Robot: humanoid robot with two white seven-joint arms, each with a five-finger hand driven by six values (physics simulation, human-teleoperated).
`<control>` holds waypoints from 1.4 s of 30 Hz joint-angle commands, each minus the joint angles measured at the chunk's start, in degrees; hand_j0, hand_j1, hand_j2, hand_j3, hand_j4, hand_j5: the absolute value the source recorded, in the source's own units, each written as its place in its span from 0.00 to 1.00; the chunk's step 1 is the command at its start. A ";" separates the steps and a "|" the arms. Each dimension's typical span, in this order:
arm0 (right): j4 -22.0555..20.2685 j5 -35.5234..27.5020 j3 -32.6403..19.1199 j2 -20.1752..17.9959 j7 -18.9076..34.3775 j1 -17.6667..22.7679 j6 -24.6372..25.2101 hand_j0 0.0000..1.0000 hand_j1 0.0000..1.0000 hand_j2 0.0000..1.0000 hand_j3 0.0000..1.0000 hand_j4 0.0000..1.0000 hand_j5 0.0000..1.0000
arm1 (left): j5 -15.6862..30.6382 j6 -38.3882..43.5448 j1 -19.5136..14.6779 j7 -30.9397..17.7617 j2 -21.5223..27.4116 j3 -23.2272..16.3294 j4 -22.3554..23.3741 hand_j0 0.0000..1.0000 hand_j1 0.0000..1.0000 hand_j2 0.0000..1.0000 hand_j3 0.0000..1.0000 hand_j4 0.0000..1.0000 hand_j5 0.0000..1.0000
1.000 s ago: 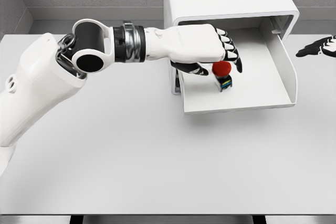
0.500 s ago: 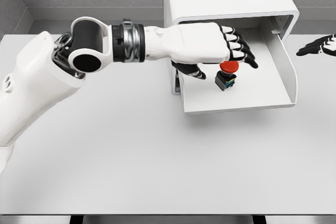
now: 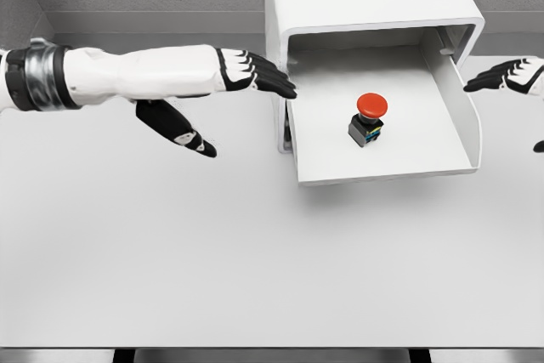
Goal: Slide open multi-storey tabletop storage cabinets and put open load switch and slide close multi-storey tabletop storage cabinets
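Switch (image 3: 369,117) sits upright in the open drawer (image 3: 387,163); left hand (image 3: 223,82) spread, holding nothing.

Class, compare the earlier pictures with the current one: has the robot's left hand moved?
Yes. The left hand has pulled back to the picture's left, out of the open drawer; it now lies outside the drawer's left wall, fingers open, the red button switch left inside.
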 commanded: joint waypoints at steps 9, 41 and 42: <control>-0.93 -0.35 -0.02 0.83 -6.04 3.97 0.15 1.00 1.00 1.00 1.00 1.00 1.00 | 2.44 0.04 2.73 0.03 6.33 0.65 0.11 1.00 1.00 1.00 1.00 1.00 1.00; -2.77 4.58 -3.18 5.40 -4.55 6.87 0.15 1.00 1.00 1.00 1.00 1.00 1.00 | 2.88 0.04 4.05 0.03 6.50 0.83 0.64 1.00 1.00 1.00 1.00 1.00 1.00; -2.77 4.66 -3.18 6.02 -4.55 6.87 0.15 1.00 1.00 1.00 1.00 1.00 1.00 | 2.88 0.04 4.05 0.03 6.50 0.83 0.64 1.00 1.00 1.00 1.00 1.00 1.00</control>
